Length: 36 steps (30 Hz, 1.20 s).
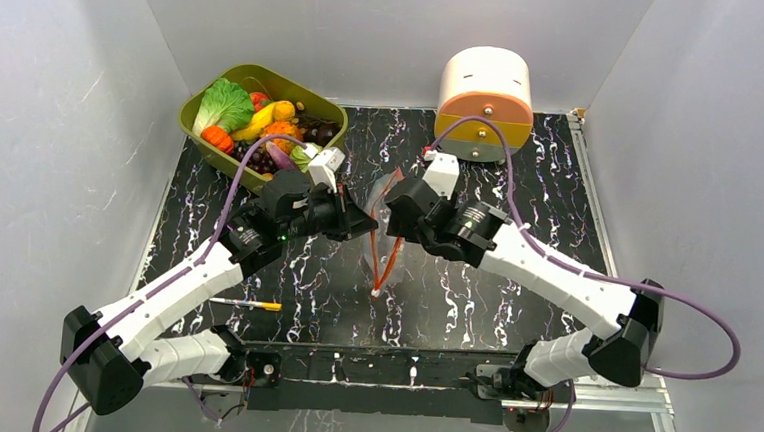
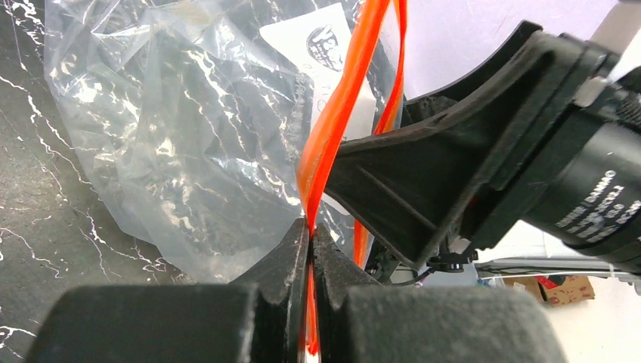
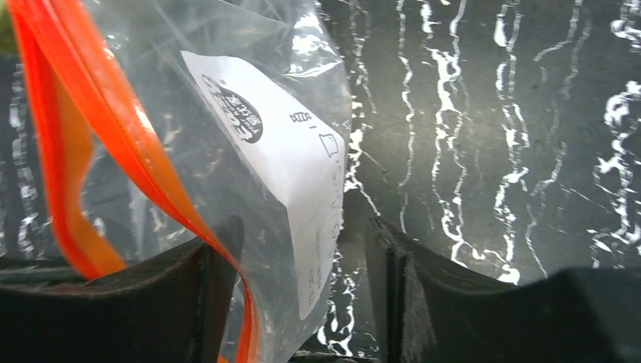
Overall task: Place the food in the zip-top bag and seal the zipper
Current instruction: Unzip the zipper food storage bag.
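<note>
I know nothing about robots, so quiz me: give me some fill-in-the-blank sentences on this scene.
The left gripper pinches the zipper; the right gripper stands ___.
The food lies in a ___ tray.
The pen has a ___ tip.
Missing words: open; green; yellow.

The left arm (image 1: pixel 168 288) and the right arm (image 1: pixel 555 274) are made of long white tubes with chunky black joints. A thin purple cable (image 1: pixel 229 192) loops along each one. A small white box (image 1: pixel 326 165) sits by each wrist. The left gripper (image 2: pixel 310 246) has thick black fingers (image 2: pixel 151 325), dull and rough. A round black motor (image 2: pixel 597 197) has tiny white letters. A little green light (image 1: pixel 283 238) glows on the left arm.
</note>
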Tool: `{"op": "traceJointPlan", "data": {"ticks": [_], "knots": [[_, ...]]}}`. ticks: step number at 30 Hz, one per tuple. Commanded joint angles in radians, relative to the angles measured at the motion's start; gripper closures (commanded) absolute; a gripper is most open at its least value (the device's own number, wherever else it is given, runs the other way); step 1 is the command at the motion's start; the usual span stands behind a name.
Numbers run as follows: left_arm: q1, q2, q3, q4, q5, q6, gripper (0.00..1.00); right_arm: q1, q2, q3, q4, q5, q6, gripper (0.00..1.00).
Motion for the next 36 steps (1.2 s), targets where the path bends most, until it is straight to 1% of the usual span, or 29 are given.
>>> {"op": "traceJointPlan", "data": {"ticks": [1, 5, 8, 13, 16, 20, 22, 25, 28, 29, 30, 32, 35, 36], "knots": [[-0.004, -0.019, 0.004, 0.015, -0.011, -0.02, 1.0, 0.026, 0.027, 0.098, -0.156, 0.182, 0.053, 0.46], [-0.004, -0.019, 0.026, -0.046, -0.064, 0.009, 1.0, 0.03, 0.017, 0.145, -0.245, 0.256, 0.078, 0.59], [-0.004, -0.013, 0.044, -0.095, -0.097, 0.033, 1.0, 0.03, -0.018, 0.143, -0.257, 0.285, 0.071, 0.66], [-0.004, -0.01, 0.06, -0.131, -0.12, 0.055, 1.0, 0.03, -0.062, 0.128, -0.261, 0.281, 0.054, 0.74], [-0.004, -0.014, 0.059, -0.135, -0.126, 0.059, 1.0, 0.03, -0.079, 0.117, -0.254, 0.273, 0.047, 0.76], [-0.003, -0.013, 0.054, -0.135, -0.128, 0.07, 1.0, 0.03, -0.117, 0.098, -0.178, 0.205, -0.005, 0.78], [-0.003, -0.013, 0.049, -0.137, -0.132, 0.077, 1.0, 0.03, -0.141, 0.084, -0.154, 0.203, -0.01, 0.82], [-0.004, -0.009, 0.056, -0.185, -0.166, 0.109, 1.0, 0.03, -0.16, 0.067, -0.189, 0.286, -0.001, 0.87], [-0.004, 0.013, 0.119, -0.302, -0.263, 0.151, 1.0, 0.03, -0.152, 0.07, -0.297, 0.382, 0.036, 0.95], [-0.004, 0.019, 0.134, -0.32, -0.272, 0.164, 1.0, 0.03, -0.151, 0.068, -0.314, 0.399, 0.045, 0.99], [-0.004, 0.024, 0.145, -0.326, -0.267, 0.175, 1.0, 0.03, -0.153, 0.064, -0.322, 0.407, 0.049, 1.0], [-0.003, 0.031, 0.154, -0.302, -0.217, 0.179, 1.0, 0.03, -0.168, 0.048, -0.286, 0.386, 0.031, 1.0], [-0.004, 0.034, 0.133, -0.207, -0.107, 0.15, 1.0, 0.03, -0.218, -0.018, -0.09, 0.279, -0.119, 1.0], [-0.003, 0.035, 0.126, -0.177, -0.08, 0.13, 1.0, 0.029, -0.231, -0.046, -0.038, 0.265, -0.163, 1.0]]}}
